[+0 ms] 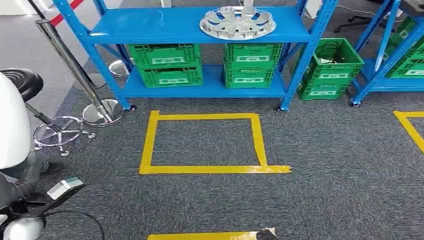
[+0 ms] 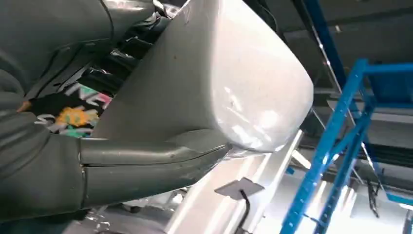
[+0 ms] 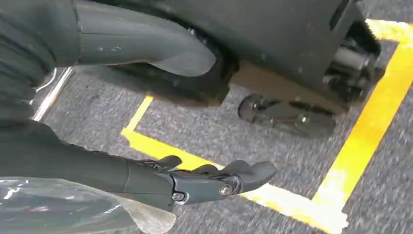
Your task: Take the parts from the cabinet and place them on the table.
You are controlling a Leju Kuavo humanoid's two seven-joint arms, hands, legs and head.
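Head view: silver wheel cover (image 1: 238,21) lies flat on top shelf of blue rack (image 1: 200,90), untouched, robot well back from it. Right hand (image 3: 204,183) hangs over carpet, fingers loose, holding nothing. Left hand (image 2: 141,163): thumb visible, grip impossible to judge.

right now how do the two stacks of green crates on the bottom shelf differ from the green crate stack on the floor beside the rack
The shelf crates sit square on the blue rack's lower shelf, under the silver wheel cover; the floor stack stands on the carpet right of the rack, turned at an angle. The shelf crates' insides are hidden by the shelf above; the floor stack's top crate is open to view. All are green, label-fronted and stacked two high.
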